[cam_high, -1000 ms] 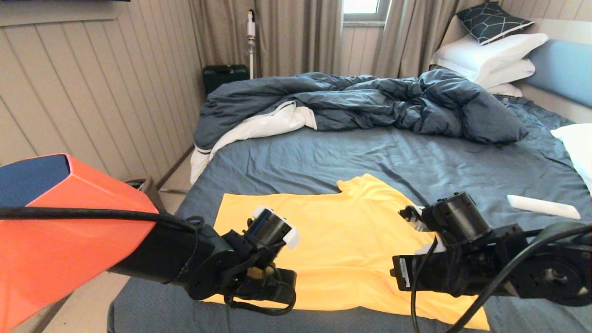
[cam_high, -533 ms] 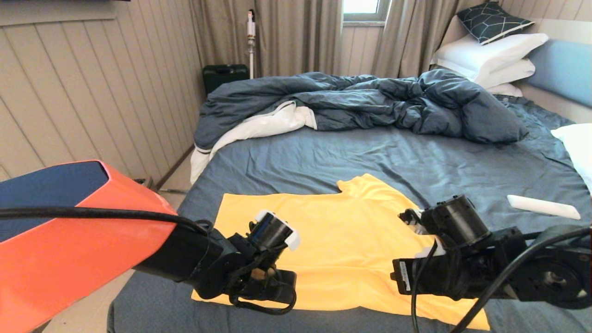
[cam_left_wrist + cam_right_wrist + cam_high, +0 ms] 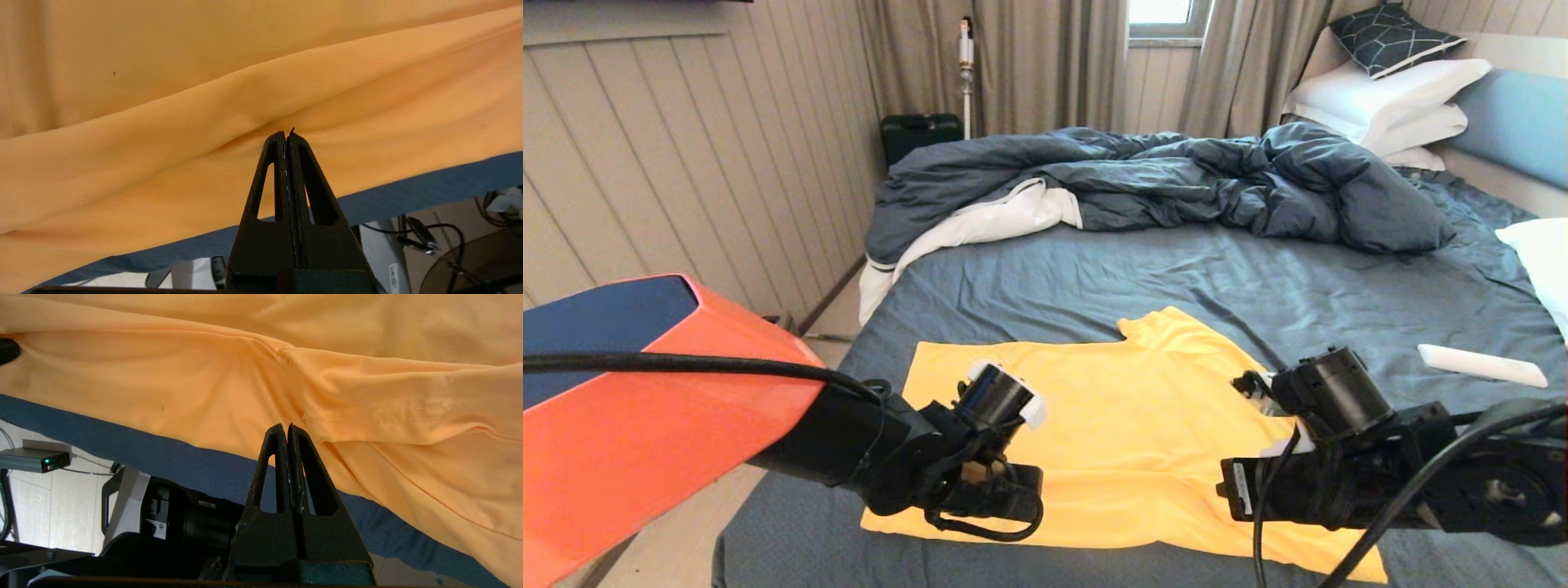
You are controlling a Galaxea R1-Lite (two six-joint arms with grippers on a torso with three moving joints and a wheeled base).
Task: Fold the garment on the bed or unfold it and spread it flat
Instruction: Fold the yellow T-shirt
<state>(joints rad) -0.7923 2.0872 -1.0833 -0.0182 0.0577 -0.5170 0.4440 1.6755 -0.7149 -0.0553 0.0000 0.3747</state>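
The yellow garment lies on the bed near its front edge, its near part doubled into a long fold. Both arms hang low over that near part, their wrists turned back toward me. My left gripper is shut, its tips resting in the crease of the fold; no fabric shows between the jaws. Shut as well, my right gripper has its tips just by a stitched sleeve hem, nothing visibly pinched. The head view hides both sets of fingers.
A rumpled dark blue duvet fills the back of the bed. White pillows and a patterned cushion lie at the back right. A flat white object rests right of the garment. The bed's front edge runs close under the grippers.
My left arm has shifted a little and the garment's near left corner now shows slightly further left. The right arm has sunk a touch. Both grippers stay shut.
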